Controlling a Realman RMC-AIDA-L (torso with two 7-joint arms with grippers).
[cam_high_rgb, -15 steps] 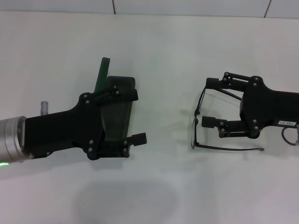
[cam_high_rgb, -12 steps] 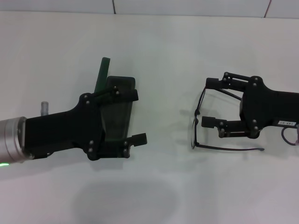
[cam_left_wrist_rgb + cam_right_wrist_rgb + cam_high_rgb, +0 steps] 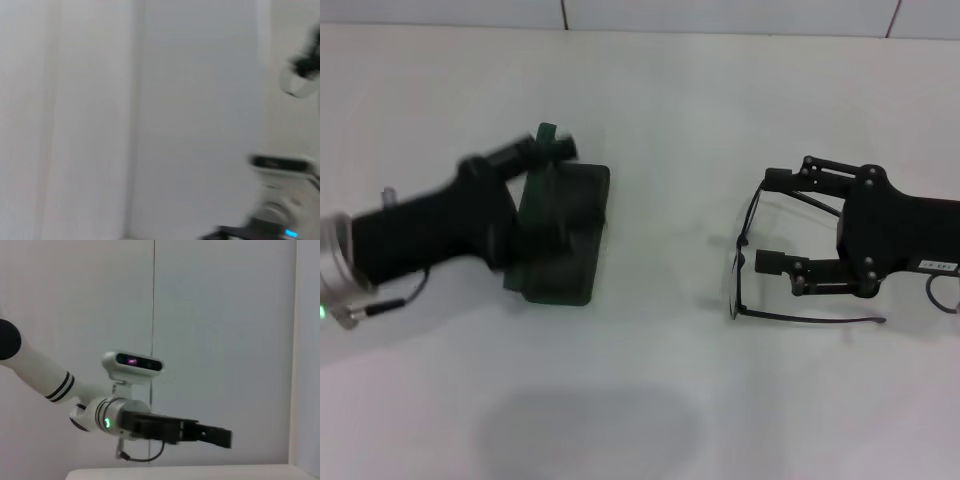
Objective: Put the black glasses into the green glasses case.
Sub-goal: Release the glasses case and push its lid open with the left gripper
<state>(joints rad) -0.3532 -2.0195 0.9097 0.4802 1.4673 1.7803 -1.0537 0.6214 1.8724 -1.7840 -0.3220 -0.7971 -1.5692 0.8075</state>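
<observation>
The green glasses case (image 3: pixel 563 240) lies left of centre on the white table, and the tip of its lid (image 3: pixel 546 133) sticks up at the far edge. My left gripper (image 3: pixel 534 154) is blurred and turned on its side over the case's far left part. It also shows in the right wrist view (image 3: pixel 207 434). The black glasses (image 3: pixel 736 275) lie right of centre, with the lenses towards the case and the temple arms pointing right. My right gripper (image 3: pixel 775 221) is open and hovers well above the two temple arms, holding nothing.
A white table (image 3: pixel 650 400) fills the head view, with a tiled wall edge at the far top. A soft shadow (image 3: pixel 585 432) lies on the near table. The robot's left wrist camera (image 3: pixel 132 365) and left forearm show in the right wrist view.
My left gripper has swung away from straddling the case, rolling on its side and pulling back to the left and far side. The case, glasses and right gripper have barely moved.
</observation>
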